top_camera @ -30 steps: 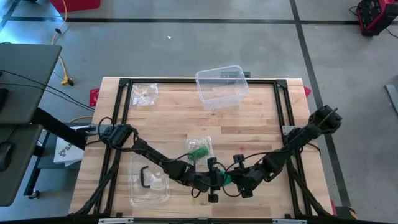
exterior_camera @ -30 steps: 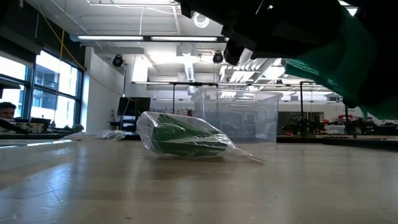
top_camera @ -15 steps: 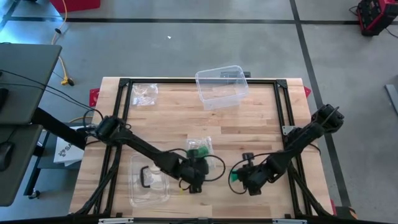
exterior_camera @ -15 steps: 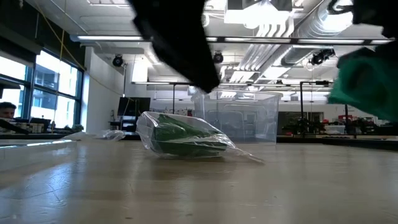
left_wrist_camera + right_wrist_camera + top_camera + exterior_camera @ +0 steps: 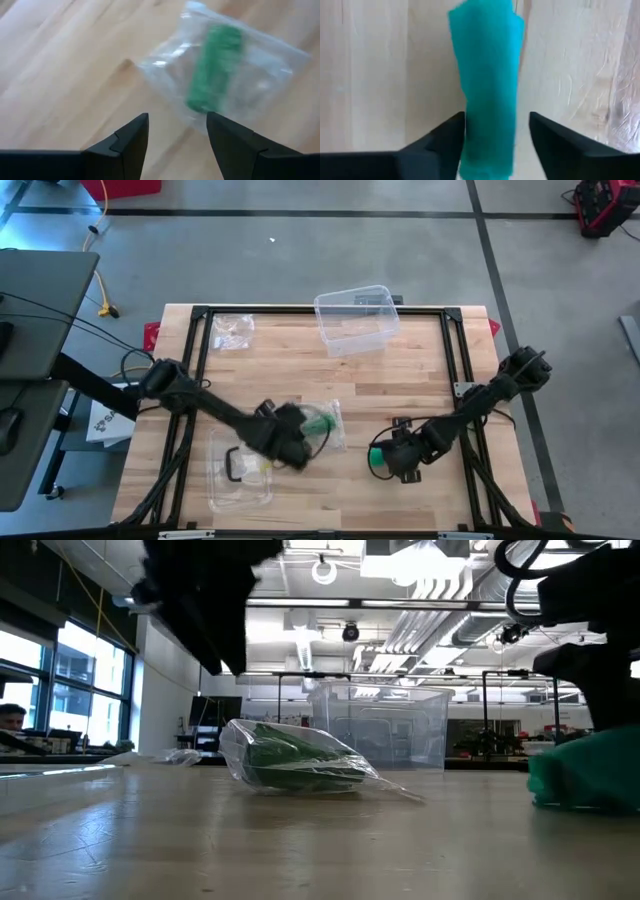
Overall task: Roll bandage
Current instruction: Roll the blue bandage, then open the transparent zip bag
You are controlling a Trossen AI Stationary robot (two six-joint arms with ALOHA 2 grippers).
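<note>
Gripper fingers of my right gripper straddle the teal strip of soft bandage lying on the wooden table, its long axis running straight ahead, while my left gripper, spread open, hovers nearer the bagged green roll.

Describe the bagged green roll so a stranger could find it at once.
Start at the wooden table and find the clear plastic bin at its far edge. Nearer the middle lies a crinkled clear bag holding a green roll, beside the open left gripper; the other green bandage is unbagged.
</note>
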